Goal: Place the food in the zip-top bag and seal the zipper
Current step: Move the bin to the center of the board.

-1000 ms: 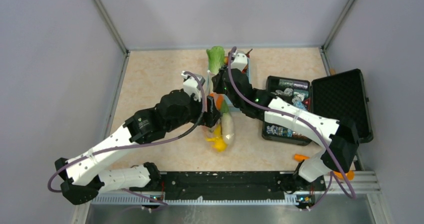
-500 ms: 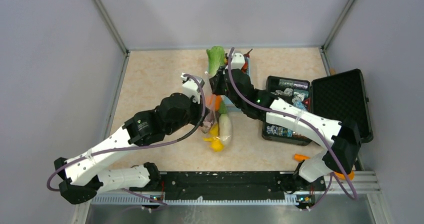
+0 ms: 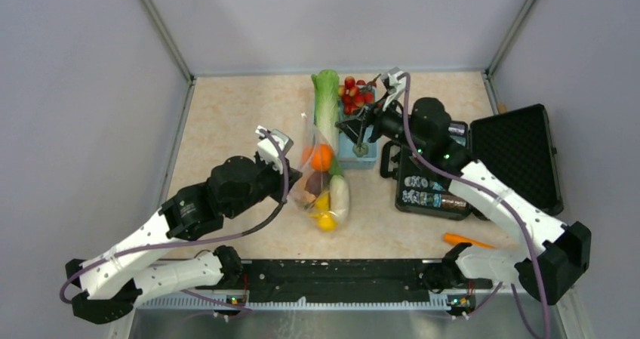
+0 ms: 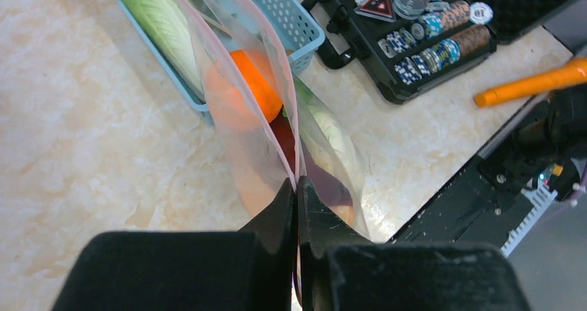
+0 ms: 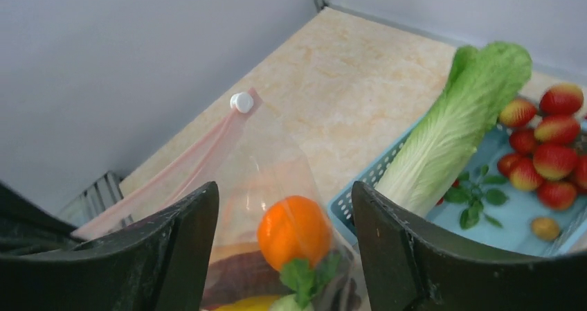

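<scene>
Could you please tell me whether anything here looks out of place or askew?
Yes: the long orange piece lies alone at the near edge of the table, well apart from the zip-top bag and the blue basket.

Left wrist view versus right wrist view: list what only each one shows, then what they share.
Only the left wrist view: the open black case and the long orange piece beyond it. Only the right wrist view: the open right gripper, the white slider and the cherry tomatoes. Both: the left gripper at the zip-top bag's mouth edge, the bag with its zipper, the orange inside it, the green cabbage and the blue basket.
</scene>
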Robot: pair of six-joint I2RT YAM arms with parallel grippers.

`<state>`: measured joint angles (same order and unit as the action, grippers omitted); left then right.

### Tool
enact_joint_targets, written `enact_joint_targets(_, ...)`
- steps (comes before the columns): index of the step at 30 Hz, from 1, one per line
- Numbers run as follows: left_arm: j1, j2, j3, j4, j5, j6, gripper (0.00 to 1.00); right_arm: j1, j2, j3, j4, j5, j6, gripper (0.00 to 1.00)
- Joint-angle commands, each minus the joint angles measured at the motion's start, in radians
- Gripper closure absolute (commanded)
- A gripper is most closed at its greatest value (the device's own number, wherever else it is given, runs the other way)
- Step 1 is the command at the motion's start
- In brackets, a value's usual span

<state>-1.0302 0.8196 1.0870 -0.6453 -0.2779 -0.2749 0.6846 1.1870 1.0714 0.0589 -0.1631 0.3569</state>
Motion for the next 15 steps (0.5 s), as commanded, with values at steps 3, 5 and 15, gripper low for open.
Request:
enact_joint_targets(3,-0.003,-0.039,-0.015,0.115,0.194,0.18,1.0,-0.141,0.033,0.027,-0.062,-0.799,-0.501,0.25)
enact_joint_targets(5,-0.002,-0.012,-0.004,0.103,0.238,0.202,1.0,-0.146,0.078,0.059,-0.209,-0.93,-0.76,0.22)
enact_joint_targets(15,-0.002,0.025,0.007,0.087,0.369,0.229,1.0,-0.271,0.434,0.384,-0.639,-1.327,-1.241,0.16)
